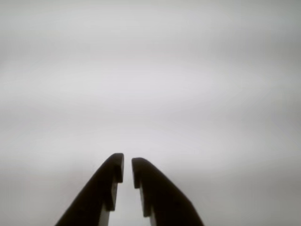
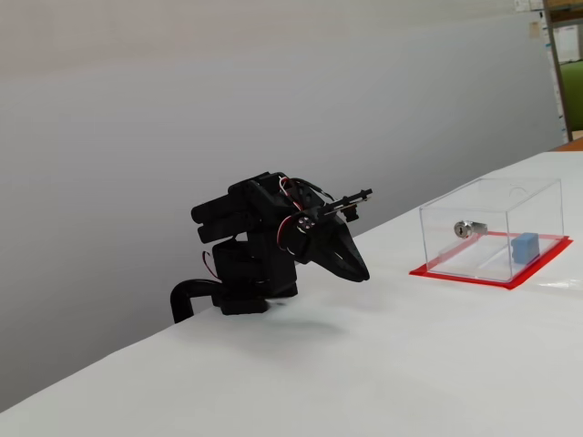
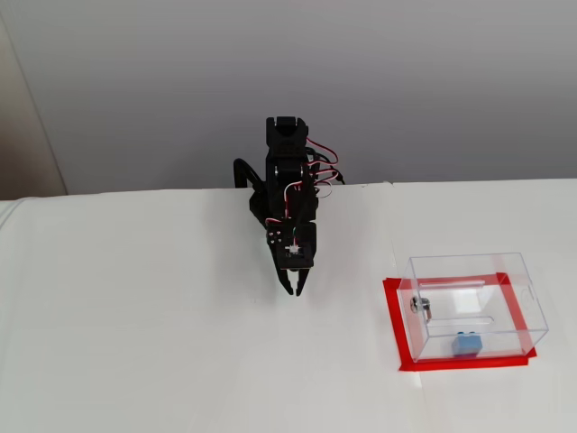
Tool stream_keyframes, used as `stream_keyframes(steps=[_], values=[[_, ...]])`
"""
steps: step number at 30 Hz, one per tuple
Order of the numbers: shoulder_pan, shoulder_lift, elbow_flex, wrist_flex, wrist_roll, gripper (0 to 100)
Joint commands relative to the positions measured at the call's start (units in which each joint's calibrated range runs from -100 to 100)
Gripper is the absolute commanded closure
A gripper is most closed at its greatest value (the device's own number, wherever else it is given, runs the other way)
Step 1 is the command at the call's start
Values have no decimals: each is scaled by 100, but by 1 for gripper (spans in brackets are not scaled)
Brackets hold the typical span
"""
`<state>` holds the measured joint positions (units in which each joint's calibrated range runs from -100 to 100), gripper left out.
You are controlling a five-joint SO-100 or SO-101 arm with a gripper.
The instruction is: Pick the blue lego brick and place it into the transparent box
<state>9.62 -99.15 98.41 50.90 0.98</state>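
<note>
The blue lego brick (image 2: 526, 248) (image 3: 466, 345) lies inside the transparent box (image 2: 496, 202) (image 3: 475, 269), at its near end in a fixed view. The box stands on a red tape outline (image 2: 455, 275) (image 3: 393, 317) and has a small silver fitting (image 2: 466, 228) (image 3: 421, 308) on one wall. My gripper (image 1: 128, 162) (image 2: 363, 273) (image 3: 296, 290) is well away from the box, folded low near the arm's base with its tips pointing down at the table. Its fingers are nearly together with nothing between them.
The white table (image 3: 135, 343) spreads around the arm, with its back edge (image 3: 135, 194) just behind the base. A grey wall (image 2: 182, 109) rises behind. The wrist view shows only my dark finger tips and blurred white surface.
</note>
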Motion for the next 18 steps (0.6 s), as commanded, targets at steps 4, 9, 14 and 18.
stream_keyframes(steps=[4, 9, 14, 18], values=[[18, -85, 87, 28, -19, 98], [40, -85, 87, 36, -46, 98], [70, -85, 87, 36, -129, 98], [55, -85, 87, 36, -92, 98]])
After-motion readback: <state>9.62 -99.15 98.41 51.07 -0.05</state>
